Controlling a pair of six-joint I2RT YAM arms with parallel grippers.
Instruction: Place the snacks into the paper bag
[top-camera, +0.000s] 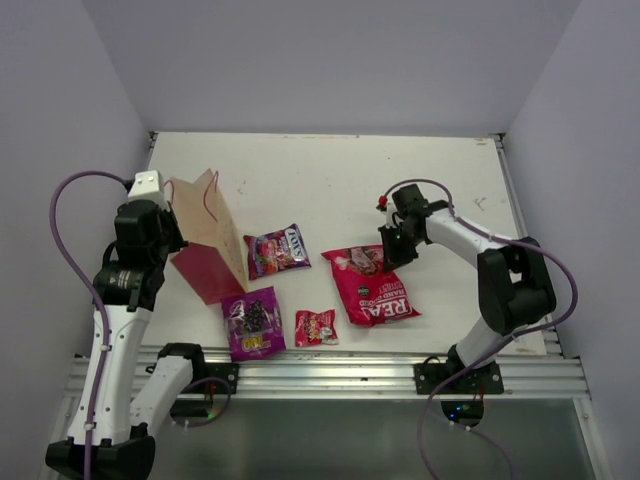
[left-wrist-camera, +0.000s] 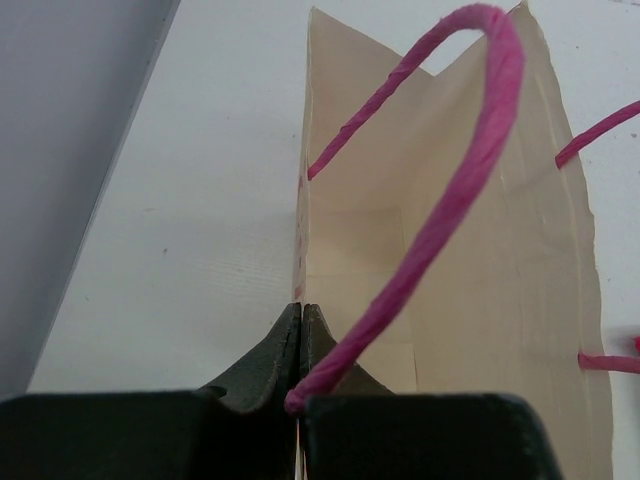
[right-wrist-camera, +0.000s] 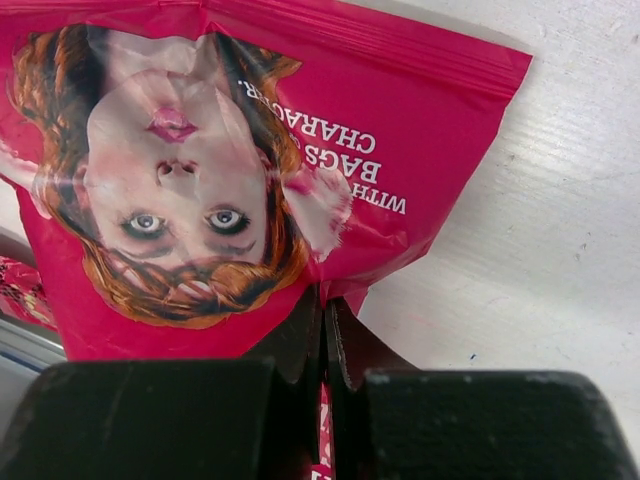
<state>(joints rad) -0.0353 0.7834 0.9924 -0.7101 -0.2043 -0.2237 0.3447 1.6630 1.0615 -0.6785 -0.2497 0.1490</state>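
The paper bag (top-camera: 208, 250) stands upright at the left, with tan sides, a magenta panel and its mouth open. My left gripper (top-camera: 172, 222) is shut on the bag's left wall at the rim. In the left wrist view the gripper (left-wrist-camera: 301, 312) pinches the thin paper wall (left-wrist-camera: 345, 180) beside a pink string handle (left-wrist-camera: 455, 190). My right gripper (top-camera: 386, 257) is shut on the right side edge of the large pink-red "REAL" pouch (top-camera: 376, 288), which lies on the table. In the right wrist view the gripper (right-wrist-camera: 326, 305) clamps that pouch (right-wrist-camera: 420, 130). The purple-pink packet (top-camera: 277, 250), the purple pouch with yellow text (top-camera: 252, 322) and the small red packet (top-camera: 316, 327) lie flat.
The white table (top-camera: 330, 180) is walled at the back and both sides. A metal rail (top-camera: 330, 372) runs along the near edge, close to the purple pouch and the small red packet.
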